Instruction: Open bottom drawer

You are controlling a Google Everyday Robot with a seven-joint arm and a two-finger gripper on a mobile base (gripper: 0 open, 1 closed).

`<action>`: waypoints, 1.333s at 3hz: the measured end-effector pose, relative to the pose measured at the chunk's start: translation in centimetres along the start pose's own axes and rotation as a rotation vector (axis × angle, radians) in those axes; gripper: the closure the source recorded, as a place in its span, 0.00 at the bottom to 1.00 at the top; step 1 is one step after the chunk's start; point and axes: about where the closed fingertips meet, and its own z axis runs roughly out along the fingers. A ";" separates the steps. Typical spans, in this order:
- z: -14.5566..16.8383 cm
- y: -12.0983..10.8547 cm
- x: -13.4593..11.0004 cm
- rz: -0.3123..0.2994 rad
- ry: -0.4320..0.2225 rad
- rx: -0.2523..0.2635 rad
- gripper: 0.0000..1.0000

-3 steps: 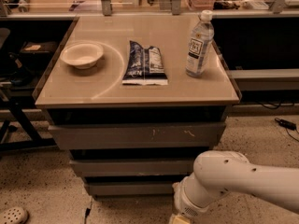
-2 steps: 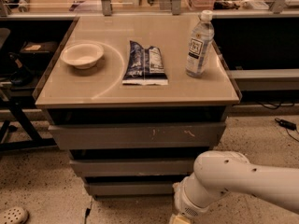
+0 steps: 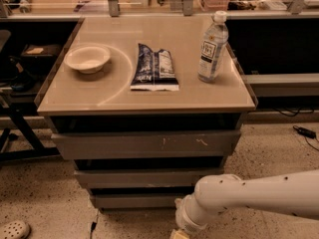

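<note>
A cabinet holds three grey drawers. The bottom drawer [image 3: 132, 200] is the lowest and smallest front, plain and handleless, and it looks closed. Above it sit the middle front [image 3: 144, 177] and the top front [image 3: 144, 144] with white scratch marks. My white arm [image 3: 249, 197] reaches in from the right, low in front of the cabinet. Its wrist ends at the gripper [image 3: 179, 233], at the frame's lower edge below the right part of the bottom drawer. Most of the gripper is cut off by the frame.
On the cabinet top [image 3: 114, 91] stand a pale bowl [image 3: 87, 59], a dark snack bag [image 3: 154, 67] and a clear water bottle [image 3: 213, 46]. A black shelf frame [image 3: 15, 118] is at the left, a shoe [image 3: 12, 229] on the speckled floor, a cable [image 3: 304, 132] at the right.
</note>
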 end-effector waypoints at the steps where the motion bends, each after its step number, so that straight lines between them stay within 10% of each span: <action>1: 3.6 -3.1 0.7 -0.007 -0.007 0.034 0.00; 4: 9.8 -7.4 1.2 -0.008 -0.026 0.050 0.00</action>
